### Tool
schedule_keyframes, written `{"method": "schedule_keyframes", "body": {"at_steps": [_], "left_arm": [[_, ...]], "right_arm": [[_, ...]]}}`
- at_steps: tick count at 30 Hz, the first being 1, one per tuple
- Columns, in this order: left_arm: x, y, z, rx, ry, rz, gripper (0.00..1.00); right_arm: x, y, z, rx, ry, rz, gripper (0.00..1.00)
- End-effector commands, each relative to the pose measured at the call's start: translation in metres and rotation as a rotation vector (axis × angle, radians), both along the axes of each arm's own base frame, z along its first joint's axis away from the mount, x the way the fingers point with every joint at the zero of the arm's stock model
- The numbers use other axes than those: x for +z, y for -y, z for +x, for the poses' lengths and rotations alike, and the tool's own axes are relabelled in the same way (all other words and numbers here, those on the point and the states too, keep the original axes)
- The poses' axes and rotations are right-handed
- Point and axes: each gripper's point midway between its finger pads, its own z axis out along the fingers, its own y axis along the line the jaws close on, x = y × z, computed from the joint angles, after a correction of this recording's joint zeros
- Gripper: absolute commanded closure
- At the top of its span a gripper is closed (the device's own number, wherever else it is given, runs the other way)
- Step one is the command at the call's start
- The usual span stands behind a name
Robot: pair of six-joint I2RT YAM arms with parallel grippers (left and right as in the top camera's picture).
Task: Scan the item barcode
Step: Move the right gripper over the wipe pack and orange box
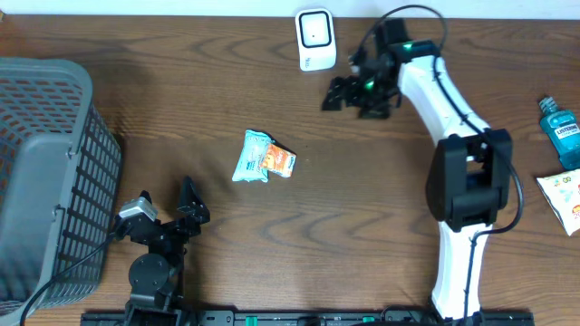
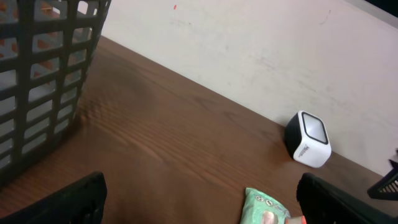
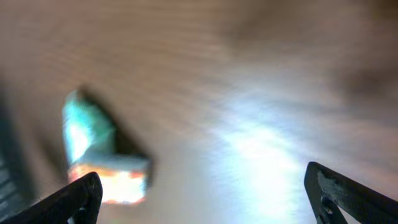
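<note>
Brown wooden table (image 1: 362, 235).
- Grey plastic lattice basket (image 1: 45, 100), left, cut off by the frame.
- White-and-black right arm (image 1: 453, 100), reaching far; right gripper (image 1: 335, 95) spread wide, holding nothing.
- Left gripper (image 1: 163, 201), near left, spread wide, holding nothing.
- White box-shaped barcode scanner (image 1: 315, 38), far edge.
- Teal crinkled snack packet (image 1: 263, 157) and small orange box, lying mid-table, apart from both grippers. They are a blur in the right wrist view, and no barcode can be made out.
- Blue mouthwash bottle (image 1: 559, 127), right edge, partly cropped.
</note>
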Motion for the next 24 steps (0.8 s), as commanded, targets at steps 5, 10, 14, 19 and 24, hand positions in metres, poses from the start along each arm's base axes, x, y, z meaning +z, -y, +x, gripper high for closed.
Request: {"method": "schedule_keyframes", "body": {"at_steps": [5,10,14,19,24], "left_arm": [[-0.018,-0.002,-0.001,0.011,-0.051,0.0,0.02],[-0.018,-0.002,-0.001,0.011,-0.051,0.0,0.02],[-0.018,-0.002,-0.001,0.011,-0.051,0.0,0.02],[-0.018,-0.002,-0.001,0.011,-0.051,0.0,0.02],[-0.018,-0.002,-0.001,0.011,-0.051,0.0,0.02]], "right_arm": [[0.032,-0.079,-0.043,0.075,-0.092,0.139,0.07],[0.033,-0.121,-0.066,0.061,-0.149,0.137,0.21],[0.025,-0.14,-0.073,0.036,-0.118,0.056,0.19],[0.01,-0.142,-0.072,-0.02,-0.024,-0.12,0.17],[0.004,-0.141,-0.072,-0.084,0.008,-0.206,0.23]]}}
